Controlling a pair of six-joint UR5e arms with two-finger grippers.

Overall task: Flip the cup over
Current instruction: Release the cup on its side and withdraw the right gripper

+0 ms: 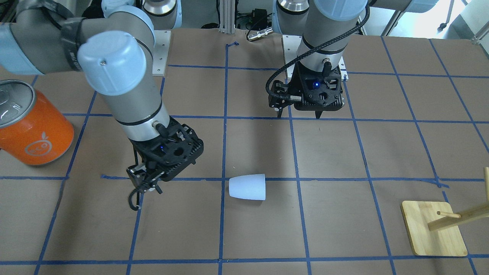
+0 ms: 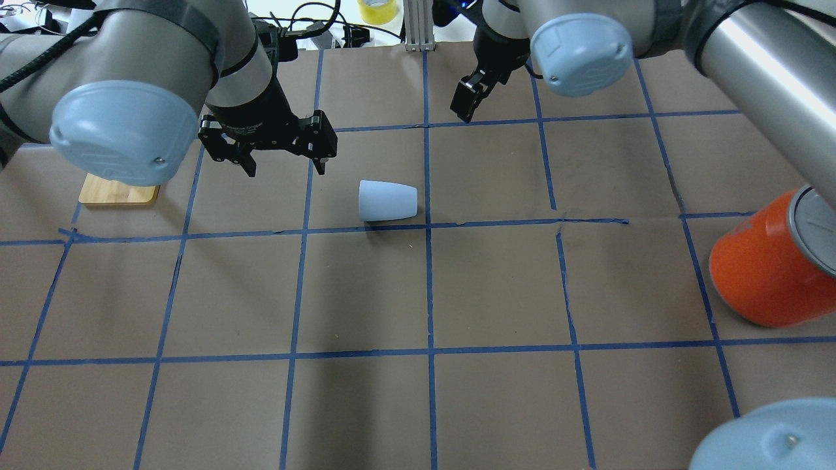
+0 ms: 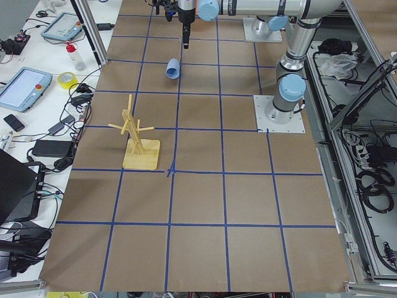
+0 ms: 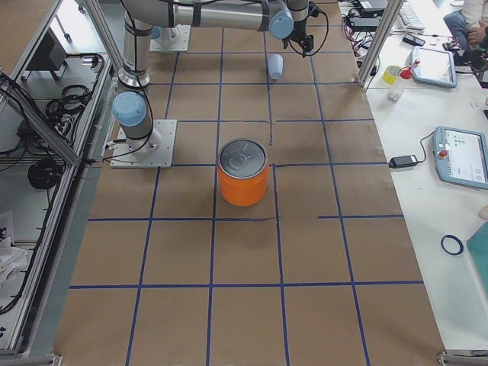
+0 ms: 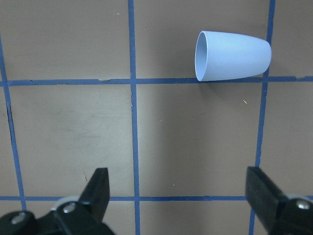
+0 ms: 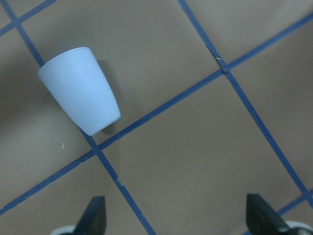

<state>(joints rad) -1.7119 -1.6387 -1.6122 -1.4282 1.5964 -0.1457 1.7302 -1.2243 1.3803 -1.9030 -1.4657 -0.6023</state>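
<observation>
The cup (image 2: 387, 200) lies on its side on the table (image 2: 496, 287), just above centre in the overhead view. Its rim faces frame left and its lower edge lies along a blue tape line (image 2: 522, 223). The left gripper (image 2: 285, 171) hangs fingers-down to its upper left, jaws spread wide and empty. The right gripper (image 1: 147, 188), left of the cup in the front view, leans off vertical, with its jaws also apart and holding nothing.

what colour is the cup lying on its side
The cup is plain pale blue-white, with no pattern; clearest in the left wrist view.
</observation>
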